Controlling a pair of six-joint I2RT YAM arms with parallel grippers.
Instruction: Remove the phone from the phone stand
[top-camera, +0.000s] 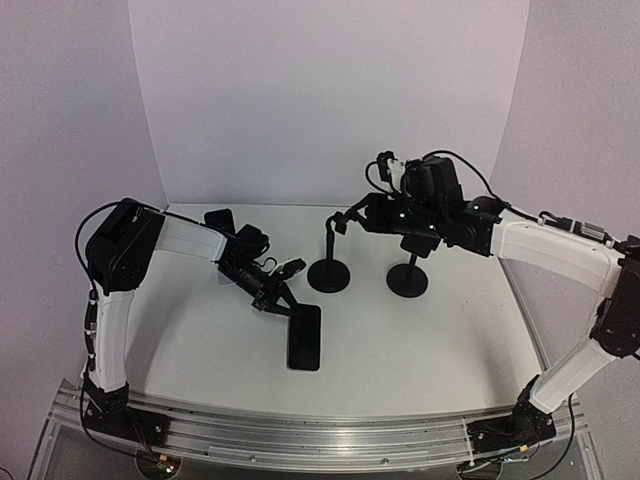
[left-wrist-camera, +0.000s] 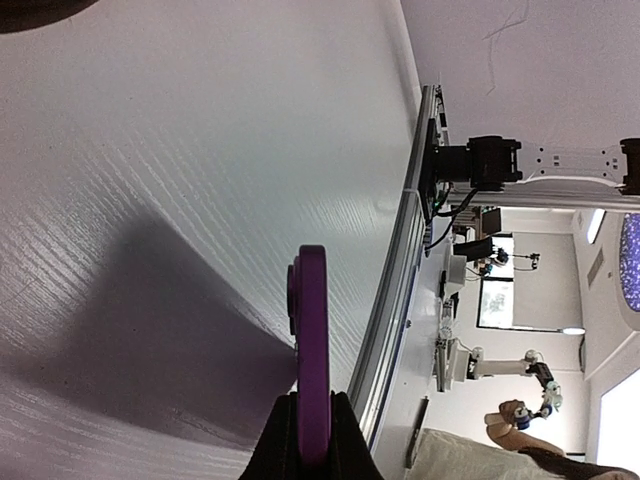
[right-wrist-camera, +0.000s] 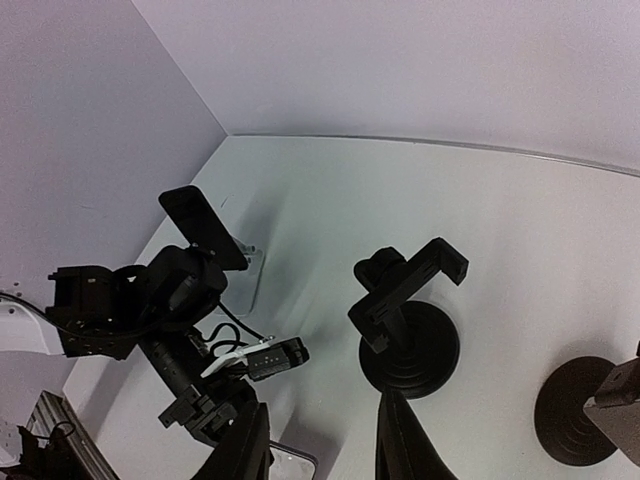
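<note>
Clamping the phone by its far end, the left gripper holds it at the table, near-left of the phone stand. The right gripper hangs above that stand, fingers apart and empty. A second stand is just beside it on the right, and a tilted black holder lies far-left.

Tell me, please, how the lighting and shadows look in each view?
Left wrist view: the phone, edge-on in the left gripper, throws a broad soft shadow over the table. Top external view: soft even light, and the phone reads near black. Right wrist view: the empty phone stand is sharp, its shadow faint.
</note>
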